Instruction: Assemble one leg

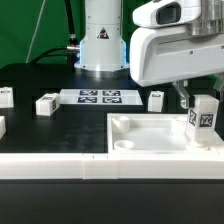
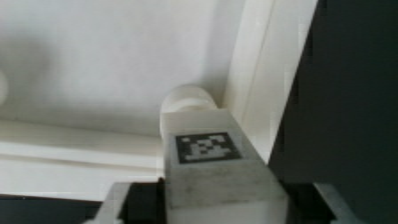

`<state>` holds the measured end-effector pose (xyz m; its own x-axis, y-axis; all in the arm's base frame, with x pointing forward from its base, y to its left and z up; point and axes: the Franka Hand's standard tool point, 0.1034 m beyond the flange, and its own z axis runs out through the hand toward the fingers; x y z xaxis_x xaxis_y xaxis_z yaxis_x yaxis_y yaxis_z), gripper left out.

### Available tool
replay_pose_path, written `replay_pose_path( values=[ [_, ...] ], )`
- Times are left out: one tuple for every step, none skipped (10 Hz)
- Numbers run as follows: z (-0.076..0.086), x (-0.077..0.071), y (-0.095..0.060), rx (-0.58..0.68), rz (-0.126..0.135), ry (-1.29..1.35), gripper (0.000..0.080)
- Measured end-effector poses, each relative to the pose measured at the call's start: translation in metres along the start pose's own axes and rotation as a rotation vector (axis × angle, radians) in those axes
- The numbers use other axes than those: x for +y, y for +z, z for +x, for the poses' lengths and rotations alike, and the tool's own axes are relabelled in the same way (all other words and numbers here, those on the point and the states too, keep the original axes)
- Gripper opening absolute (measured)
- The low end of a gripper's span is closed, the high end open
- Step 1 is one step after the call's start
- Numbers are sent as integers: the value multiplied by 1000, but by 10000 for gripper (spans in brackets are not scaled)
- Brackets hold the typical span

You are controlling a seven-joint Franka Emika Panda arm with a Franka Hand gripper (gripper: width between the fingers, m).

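Jaws closed on upright leg [image 1: 204,116], at corner of white panel [image 1: 150,140]

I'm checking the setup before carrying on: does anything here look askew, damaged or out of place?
Nothing stands out. The gripper holds one leg roughly upright over the panel, near its front corner on the exterior view's right. The other legs sit loose on the table, none visibly damaged.

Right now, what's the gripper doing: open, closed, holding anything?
Gripper: closed on the leg, a small white block with a tag.
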<state>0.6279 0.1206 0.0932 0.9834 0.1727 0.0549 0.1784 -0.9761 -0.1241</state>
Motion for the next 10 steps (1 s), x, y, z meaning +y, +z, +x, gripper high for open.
replay_pose_path(
  values=[
    [0,0,0,0,0,34,298],
    [0,0,0,0,0,34,298],
    [0,0,0,4,7,165,298],
    [0,1,1,10,12,295,298],
    [1,1,1,13,17,338,298],
    [1,1,1,14,26,477,298],
    [1,1,1,16,35,593,298],
    [2,1,1,21,39,704,298],
    [2,1,1,22,41,804,298],
    [2,0,1,18,46,937,298]
  ],
)
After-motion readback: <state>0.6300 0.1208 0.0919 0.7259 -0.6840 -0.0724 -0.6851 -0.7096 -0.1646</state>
